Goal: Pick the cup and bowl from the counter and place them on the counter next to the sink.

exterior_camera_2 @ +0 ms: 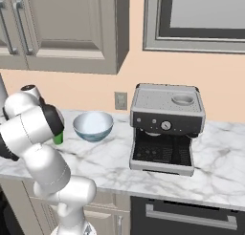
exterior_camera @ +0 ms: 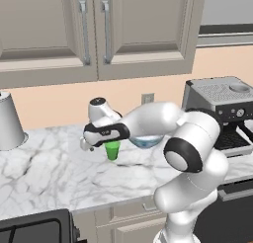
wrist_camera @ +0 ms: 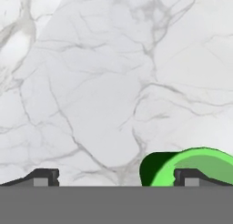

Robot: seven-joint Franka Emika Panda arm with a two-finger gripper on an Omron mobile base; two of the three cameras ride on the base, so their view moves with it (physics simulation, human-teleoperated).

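The small green cup (exterior_camera: 112, 150) stands upright on the white marble counter (exterior_camera: 54, 173), just left of the pale blue-white bowl (exterior_camera: 147, 141). My gripper (exterior_camera: 105, 141) hovers above and to one side of the cup, pointing down, jaws wide open and holding nothing. In the hand view the cup (wrist_camera: 191, 166) lies at the bottom right, its rim under one fingertip (wrist_camera: 187, 176), off-centre from the gripper (wrist_camera: 116, 180). From the right base view the bowl (exterior_camera_2: 93, 125) is plain and the cup (exterior_camera_2: 58, 138) is a sliver behind my arm. The sink is out of view.
A coffee machine (exterior_camera: 222, 113) stands on the counter right of the bowl. A tall white cylinder (exterior_camera: 7, 121) sits at the far left. A black stovetop corner (exterior_camera: 34, 229) lies at the lower left. Wall cabinets (exterior_camera: 94, 29) hang overhead.
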